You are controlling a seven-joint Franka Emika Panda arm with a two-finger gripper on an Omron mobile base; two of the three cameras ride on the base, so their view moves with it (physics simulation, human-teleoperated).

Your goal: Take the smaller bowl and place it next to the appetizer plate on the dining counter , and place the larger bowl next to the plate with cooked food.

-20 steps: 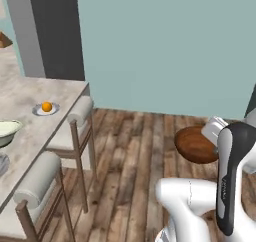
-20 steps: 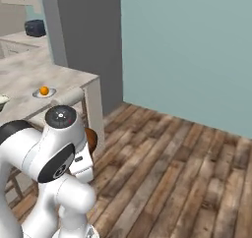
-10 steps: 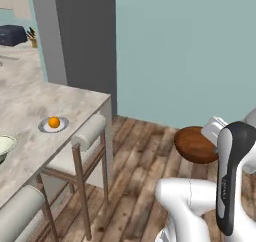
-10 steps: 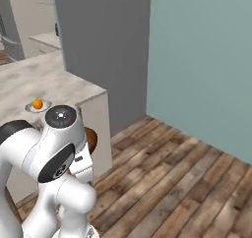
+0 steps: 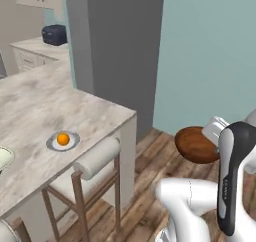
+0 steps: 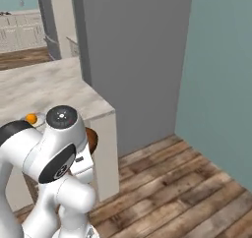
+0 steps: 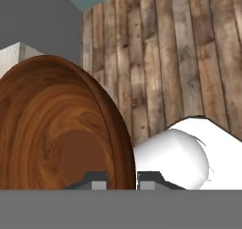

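— Where is the smaller bowl?
— Clamped by its rim in the nearly closed hand, above the wooden floor, apart from the table.
— And the appetizer plate?
— Near the table's edge.

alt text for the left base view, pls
The robot's hand holds the smaller bowl above the wood floor, right of the dining counter. The appetizer plate with its orange fruit sits near the counter's edge, above a padded stool.
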